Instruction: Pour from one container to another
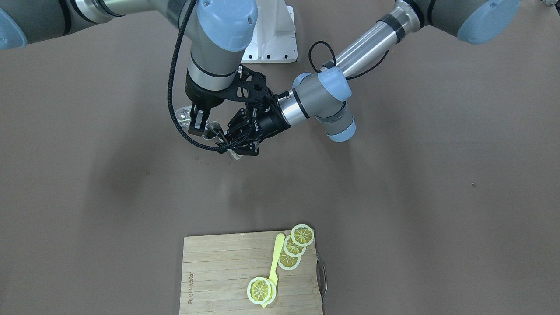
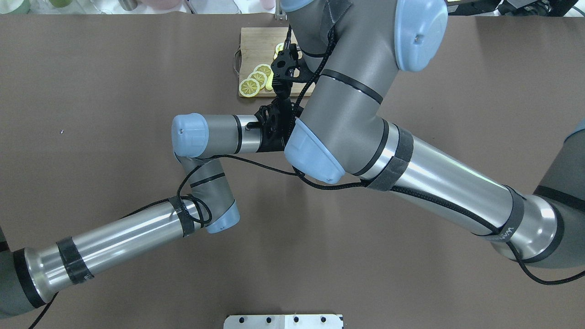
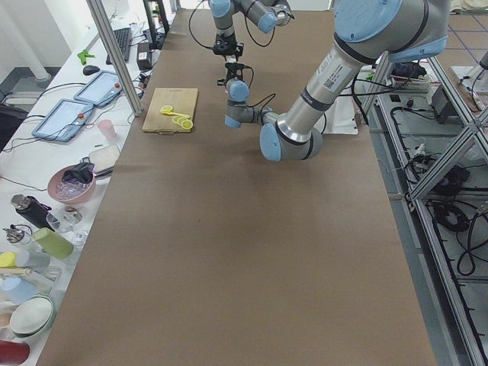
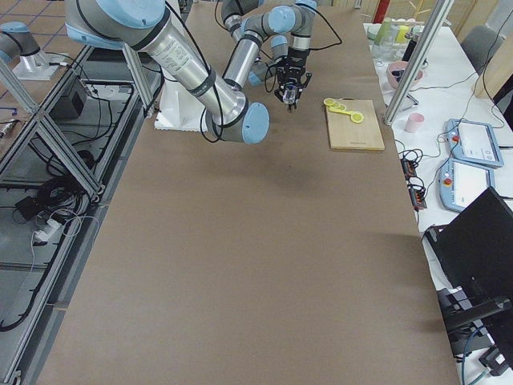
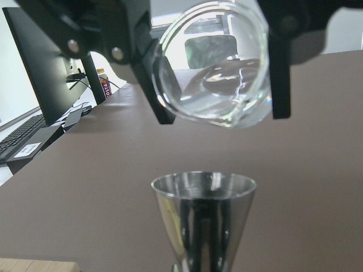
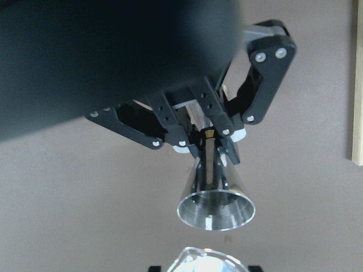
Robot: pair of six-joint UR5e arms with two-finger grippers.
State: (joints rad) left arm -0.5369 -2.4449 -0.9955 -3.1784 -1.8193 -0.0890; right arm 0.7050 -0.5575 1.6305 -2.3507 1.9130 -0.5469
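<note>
A clear glass (image 5: pixel 212 68) hangs tilted, mouth toward the left wrist camera, just above a steel jigger (image 5: pixel 203 215). My right gripper (image 1: pixel 197 124) points down and is shut on the glass (image 1: pixel 183 114). The jigger (image 1: pixel 213 130) stands upright with its mouth up, and my left gripper (image 6: pixel 211 148) is shut on its narrow waist from the side. In the right wrist view the jigger's open mouth (image 6: pixel 216 209) sits close to the glass rim (image 6: pixel 204 260). Both are held above the brown table. I cannot tell whether anything is flowing.
A wooden cutting board (image 1: pixel 218 271) lies at the table's far edge from the robot, with several lemon slices (image 1: pixel 302 235) and a yellow utensil (image 1: pixel 275 258) on it. The white base plate (image 1: pixel 271 39) sits behind the arms. In the overhead view the right arm partly hides both grippers.
</note>
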